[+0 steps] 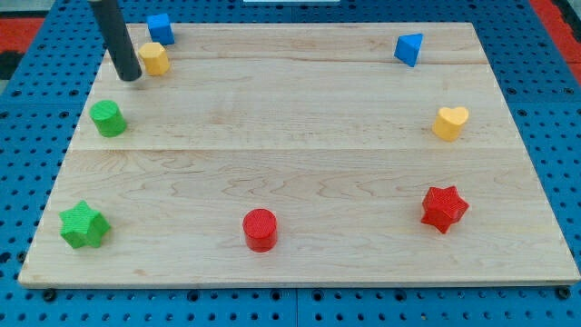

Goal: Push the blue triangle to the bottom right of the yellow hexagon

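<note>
Jaws you won't find on this arm, only a rod; my tip (pixel 130 76) rests just left of the yellow hexagon (pixel 155 58) at the desk (pixel 290 154) top left. Your blue triangle (pixel 409 48) lies well apart, near the view's top right.

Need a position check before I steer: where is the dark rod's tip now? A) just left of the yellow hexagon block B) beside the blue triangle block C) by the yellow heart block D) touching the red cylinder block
A: my tip sits just to the view's left of the yellow hexagon block, far from the blue triangle block at the view's top right.
</note>
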Motion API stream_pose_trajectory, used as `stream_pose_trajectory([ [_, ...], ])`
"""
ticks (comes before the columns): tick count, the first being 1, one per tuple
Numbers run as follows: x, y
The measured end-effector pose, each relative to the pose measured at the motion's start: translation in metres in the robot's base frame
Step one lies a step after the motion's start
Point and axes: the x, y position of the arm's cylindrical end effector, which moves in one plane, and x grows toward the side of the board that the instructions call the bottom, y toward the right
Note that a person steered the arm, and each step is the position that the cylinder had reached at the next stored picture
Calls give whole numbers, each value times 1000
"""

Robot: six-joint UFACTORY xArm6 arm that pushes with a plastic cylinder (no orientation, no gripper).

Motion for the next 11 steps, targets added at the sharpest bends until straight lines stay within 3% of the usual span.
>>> stream_pose_trajectory([
  [1,19,92],
  [3,-25,331],
  [4,-10,410],
  [5,-71,449],
  [6,-89,407],
  [7,-55,313],
  [8,-29,260],
  [9,-57,339],
  [10,-46,367],
  [11,4,357],
])
